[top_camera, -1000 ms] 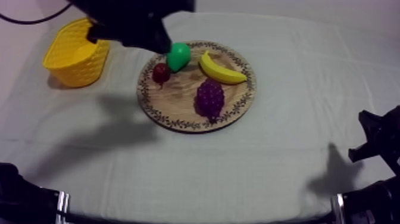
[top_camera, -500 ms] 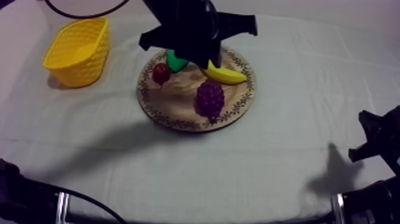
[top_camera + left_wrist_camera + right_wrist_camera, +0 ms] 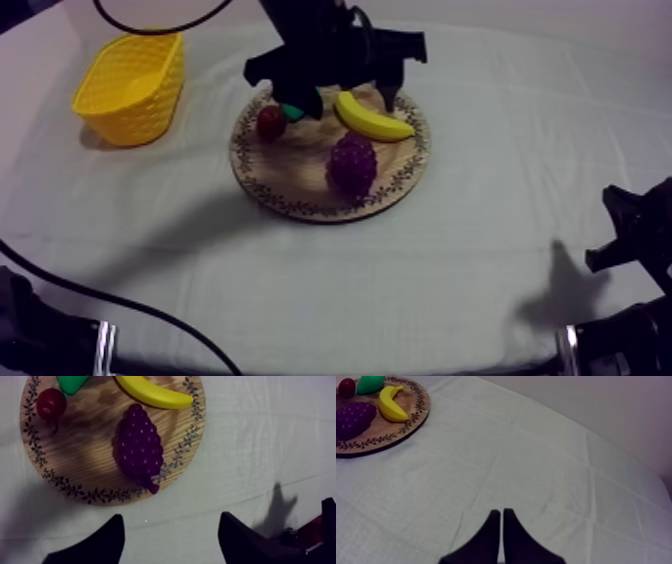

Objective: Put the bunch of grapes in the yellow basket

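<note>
Our left gripper [image 3: 346, 98] hangs over the back of the wooden board [image 3: 300, 185]. One second ago our left arm was up by the yellow basket [image 3: 125, 85]. Half a second ago it had come over the back of the board. Now it has come a little more across, and we can see its two black fingers [image 3: 100, 541] spread wide apart. They hold nothing.

From the left wrist view, we see the cloth just off the board [image 3: 85, 461] between the fingers. The bunch of grapes [image 3: 139, 446] lies on the board beyond the gap between the fingers, and nothing touches it.

The bunch of grapes [image 3: 352, 163] has not moved. It lies on the part of the board near our right arm, just beside the banana [image 3: 375, 118]. The small red fruit [image 3: 269, 122] has stayed in its place too. The pear [image 3: 292, 112] is now mostly hidden behind the arm, so we see just a bit of green.

The basket stands where it was, well apart from the board.

Our right gripper [image 3: 630, 240] has stayed low at its side of the table. Its fingers [image 3: 491, 538] are pressed together over the bare cloth [image 3: 536, 466], with nothing in them.
</note>
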Controlling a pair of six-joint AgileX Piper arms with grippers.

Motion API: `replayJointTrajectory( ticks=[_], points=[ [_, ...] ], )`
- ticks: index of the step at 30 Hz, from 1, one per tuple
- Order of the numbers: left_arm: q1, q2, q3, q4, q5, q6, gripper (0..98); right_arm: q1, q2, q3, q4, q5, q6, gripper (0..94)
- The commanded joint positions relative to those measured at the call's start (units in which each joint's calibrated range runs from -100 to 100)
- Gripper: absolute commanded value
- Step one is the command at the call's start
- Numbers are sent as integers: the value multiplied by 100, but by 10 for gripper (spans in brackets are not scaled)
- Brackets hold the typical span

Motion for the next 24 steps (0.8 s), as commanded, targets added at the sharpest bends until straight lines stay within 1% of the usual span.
replayJointTrajectory(
  ticks=[1,5,8,17,24],
  points=[
    [-7,179,-121,-14,65,1,792,-2,0,0,-1,-2,1,3],
    [-22,573,-369,-25,125,-22,833,-2,0,0,-1,-2,1,3],
    [-51,889,-480,-29,138,-48,846,-2,0,0,-1,-2,1,3],
    [-193,1792,-672,4,144,-16,799,-2,0,0,-1,-2,1,3],
    [-234,2388,-1015,74,184,-83,785,-2,0,0,-1,-2,1,3]
  ],
)
